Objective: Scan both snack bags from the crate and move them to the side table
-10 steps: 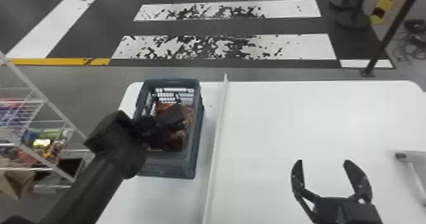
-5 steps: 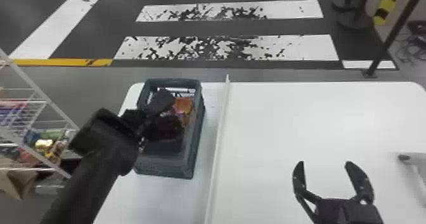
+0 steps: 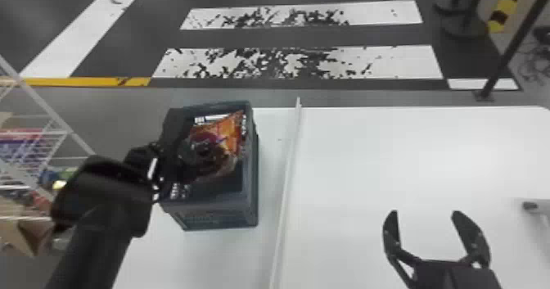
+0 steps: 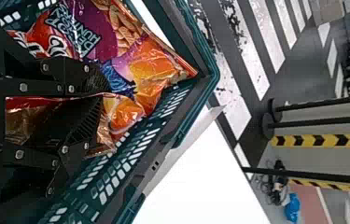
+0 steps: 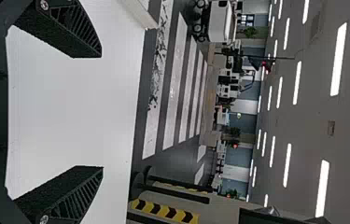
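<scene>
Beyond the white bench (image 3: 368,169) lies striped floor (image 3: 368,35). At the crate (image 3: 221,219), the left gripper (image 3: 188,155) pinches 1 snack bag (image 3: 230,133); the right gripper (image 3: 425,213) hangs open.

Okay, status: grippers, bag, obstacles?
Left gripper shut on snack bag, inside crate. Right gripper open over white table. Raised divider between them.
</scene>
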